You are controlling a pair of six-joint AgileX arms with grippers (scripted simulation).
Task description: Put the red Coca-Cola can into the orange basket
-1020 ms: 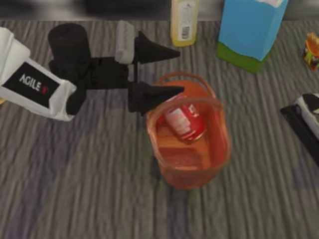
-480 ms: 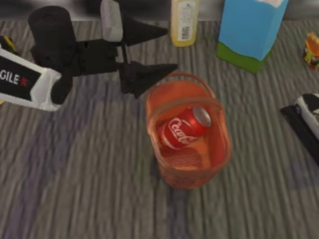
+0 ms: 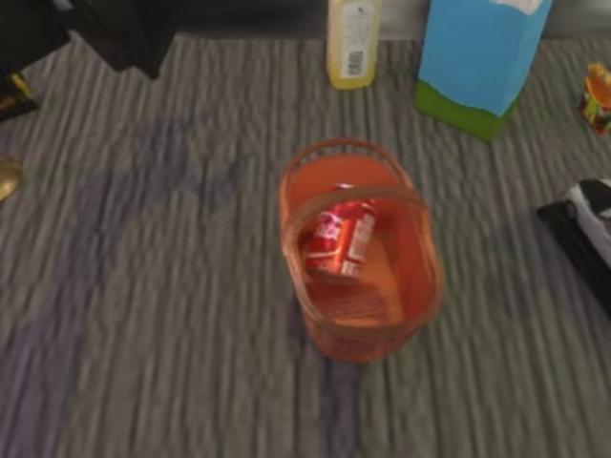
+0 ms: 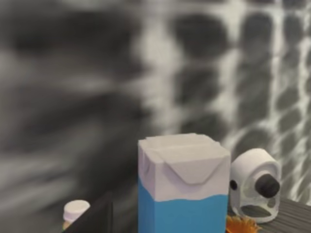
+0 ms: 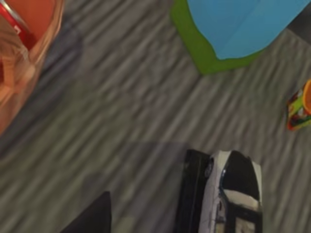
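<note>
The orange basket (image 3: 420, 286) stands upright in the middle of the table, its hoop handle arching across it. The red Coca-Cola can (image 3: 341, 239) lies on its side inside the basket, under the handle, touching no gripper. A strip of can and basket rim (image 5: 29, 63) also shows in the right wrist view. My left arm (image 3: 115, 29) is drawn back to the far left corner, well away from the basket. Only one dark finger (image 4: 95, 219) of the left gripper shows, set far to one side, holding nothing. The right gripper likewise shows one finger (image 5: 92, 218) over bare table.
A pale yellow bottle (image 3: 353, 43) and a blue and green carton (image 3: 482, 52) stand at the back. A small orange toy (image 3: 599, 95) and a black-and-white object (image 3: 584, 224) sit at the right edge. A white round device (image 4: 255, 187) stands beside the carton.
My left arm has pulled back up and to the left, almost out of the top view. The can has rolled and turned inside the basket.
</note>
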